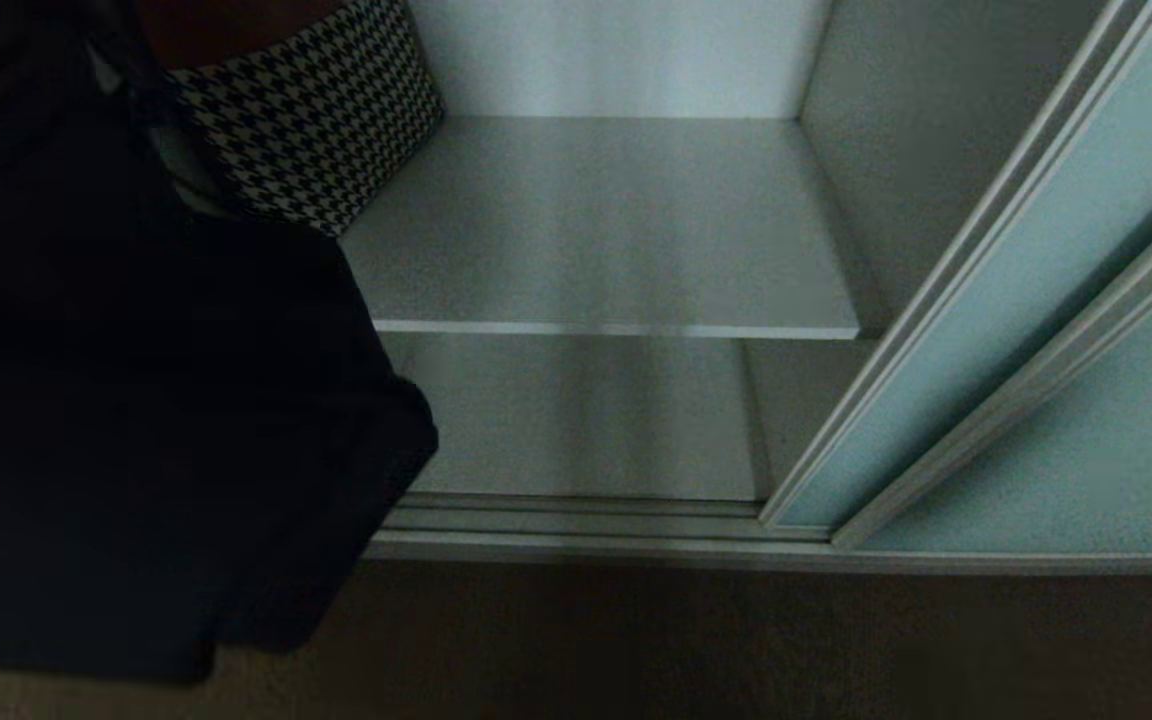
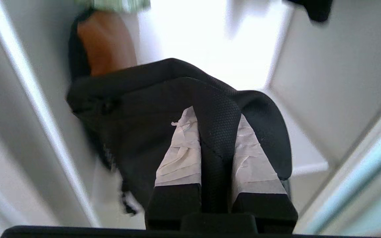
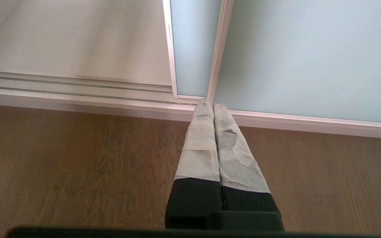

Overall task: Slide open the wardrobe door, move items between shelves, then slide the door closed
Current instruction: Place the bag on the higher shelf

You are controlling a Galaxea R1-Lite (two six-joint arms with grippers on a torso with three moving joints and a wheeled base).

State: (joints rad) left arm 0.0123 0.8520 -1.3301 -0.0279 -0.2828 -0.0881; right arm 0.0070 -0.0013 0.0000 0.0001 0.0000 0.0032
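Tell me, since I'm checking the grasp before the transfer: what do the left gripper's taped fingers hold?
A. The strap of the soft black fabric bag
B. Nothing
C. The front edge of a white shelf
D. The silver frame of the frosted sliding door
A: in the left wrist view the left gripper has its taped fingers closed on the textured black strap of the soft black fabric bag, which hangs from it.

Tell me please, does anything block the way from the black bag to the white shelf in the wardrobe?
Nothing visible does. The left gripper holds the black bag by its strap; the door is slid aside. The shelf is bare except a houndstooth bag at its left end.
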